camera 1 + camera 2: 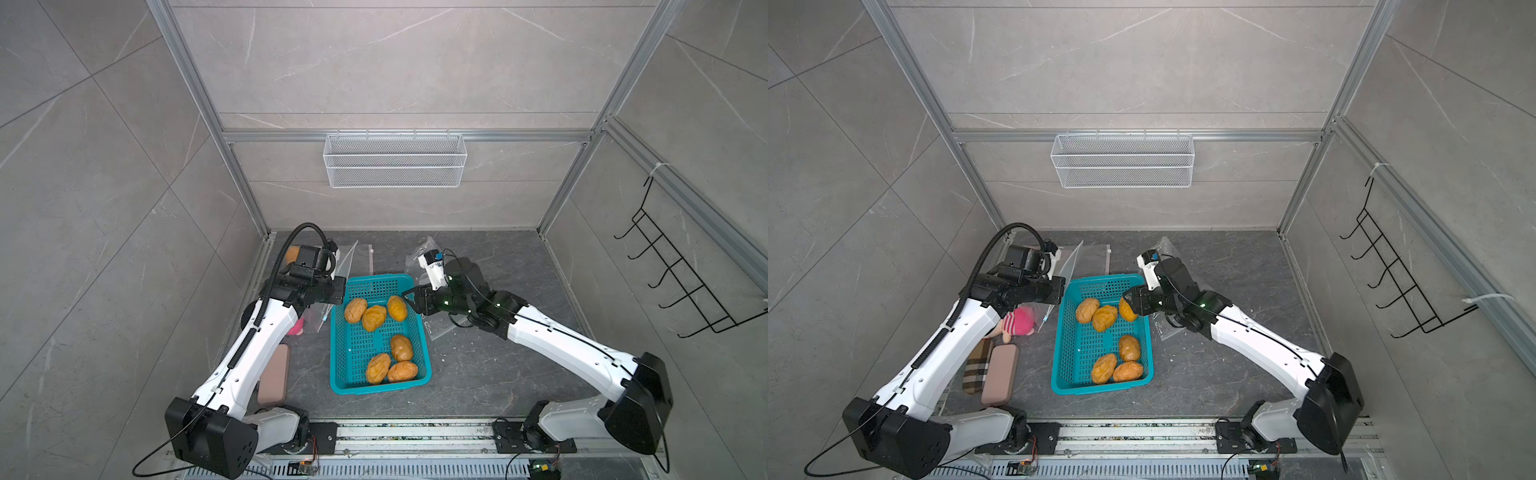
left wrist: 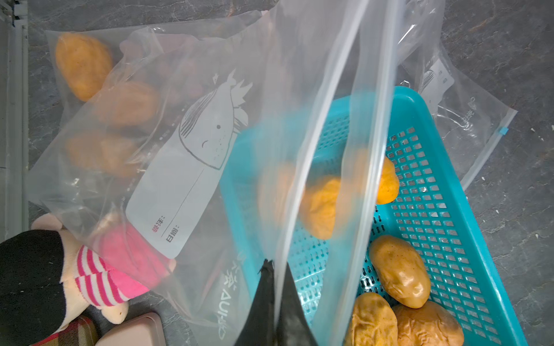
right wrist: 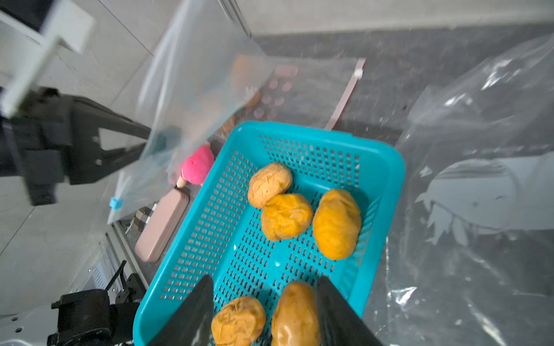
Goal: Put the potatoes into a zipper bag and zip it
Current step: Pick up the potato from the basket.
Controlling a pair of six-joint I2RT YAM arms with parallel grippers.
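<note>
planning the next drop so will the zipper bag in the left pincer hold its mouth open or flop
Probably flops: the zipper bag is thin creased film, hanging from the left pincer at one spot on its rim. The potatoes already inside likely anchor its bottom, so only the mouth should lift.

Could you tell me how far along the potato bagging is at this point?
Done: at least three potatoes lie inside the zipper bag. In hand: the left tool pinches the bag's edge up, and the right tool hangs open above the teal basket. Remaining: six potatoes in the basket, then zipping the bag.
</note>
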